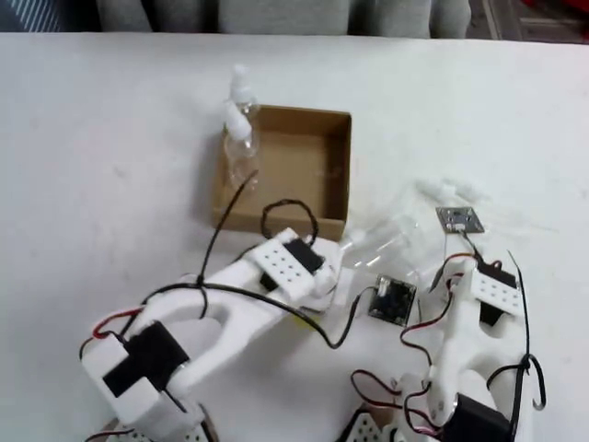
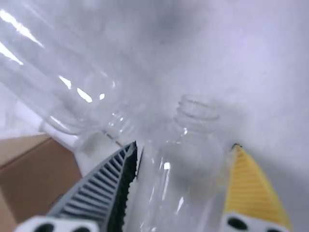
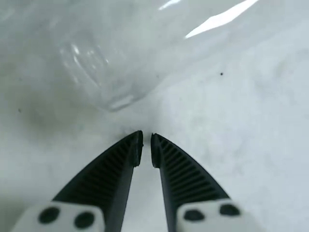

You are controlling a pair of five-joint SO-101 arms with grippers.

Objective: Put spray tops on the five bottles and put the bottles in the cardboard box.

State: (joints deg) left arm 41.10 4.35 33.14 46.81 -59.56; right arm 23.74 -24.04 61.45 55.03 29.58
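1 uncapped bottle gripped by left fingers; right fingers closed, tips near table.

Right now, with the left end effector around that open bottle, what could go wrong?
The held bottle is clear, slick-looking and uncapped; it might slip, or end up in the cardboard box unfinished. A second bottle lies just beyond the left end effector; advancing could knock it away.

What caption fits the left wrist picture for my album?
The left gripper holds an open-necked clear bottle near the cardboard box.
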